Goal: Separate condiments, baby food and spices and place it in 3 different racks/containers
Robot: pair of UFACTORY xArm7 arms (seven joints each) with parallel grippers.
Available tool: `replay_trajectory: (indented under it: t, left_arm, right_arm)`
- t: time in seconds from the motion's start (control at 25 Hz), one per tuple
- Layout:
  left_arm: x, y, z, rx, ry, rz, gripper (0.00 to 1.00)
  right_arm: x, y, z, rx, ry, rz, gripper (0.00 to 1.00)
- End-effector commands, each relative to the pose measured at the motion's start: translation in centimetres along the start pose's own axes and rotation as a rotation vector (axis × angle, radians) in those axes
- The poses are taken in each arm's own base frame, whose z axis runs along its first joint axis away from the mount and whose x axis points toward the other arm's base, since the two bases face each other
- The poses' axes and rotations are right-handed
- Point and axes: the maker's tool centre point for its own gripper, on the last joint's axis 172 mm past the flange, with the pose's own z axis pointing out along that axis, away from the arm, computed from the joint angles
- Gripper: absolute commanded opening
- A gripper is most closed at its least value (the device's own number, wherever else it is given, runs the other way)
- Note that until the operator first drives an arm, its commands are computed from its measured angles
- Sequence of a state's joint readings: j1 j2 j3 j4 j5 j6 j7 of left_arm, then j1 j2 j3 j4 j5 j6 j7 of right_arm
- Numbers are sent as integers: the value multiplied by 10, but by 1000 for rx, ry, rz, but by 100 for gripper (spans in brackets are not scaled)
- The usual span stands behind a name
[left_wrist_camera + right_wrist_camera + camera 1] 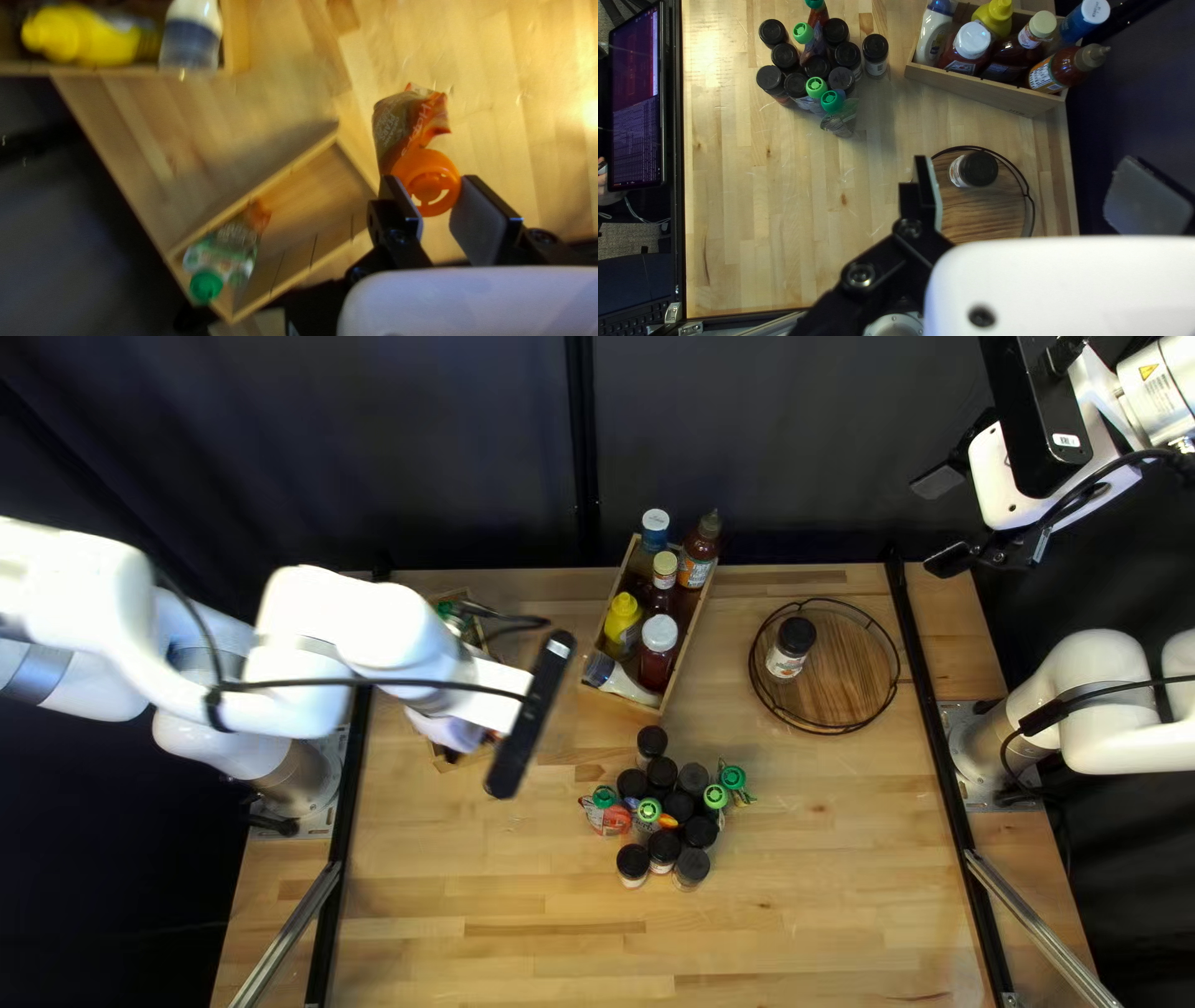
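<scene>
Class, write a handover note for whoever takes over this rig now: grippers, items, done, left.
Left gripper: shut on an orange-capped pouch.
Right gripper: open, holding nothing.
Done: condiment bottles in their wooden box, none seen loose.
Started: green-capped pouch in the other wooden box; one black-lidded jar on the round rack.
Left: place the held pouch, then sort the mixed cluster of loose jars and loose pouches.

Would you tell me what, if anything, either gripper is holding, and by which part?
My left gripper holds a pouch by its orange cap; my right gripper holds nothing.
</scene>
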State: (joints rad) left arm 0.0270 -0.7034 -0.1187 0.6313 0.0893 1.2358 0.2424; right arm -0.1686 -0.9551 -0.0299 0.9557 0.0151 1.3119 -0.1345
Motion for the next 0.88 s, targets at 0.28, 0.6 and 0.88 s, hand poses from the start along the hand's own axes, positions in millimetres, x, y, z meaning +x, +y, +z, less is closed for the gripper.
replay_trajectory:
  t: [0.28, 0.6, 0.88]
  left_arm:
    - [-69, -53, 44, 14, -36, -77, 0]
    - [-86, -88, 81, 41, -20, -69, 0]
    - [-87, -104, 103, 80, -41, -86, 0]
  right_arm:
    - [0, 0, 0, 0, 0, 0, 100]
    - [0, 0, 0, 0, 0, 0, 100]
    - [0, 0, 0, 0, 0, 0, 100]
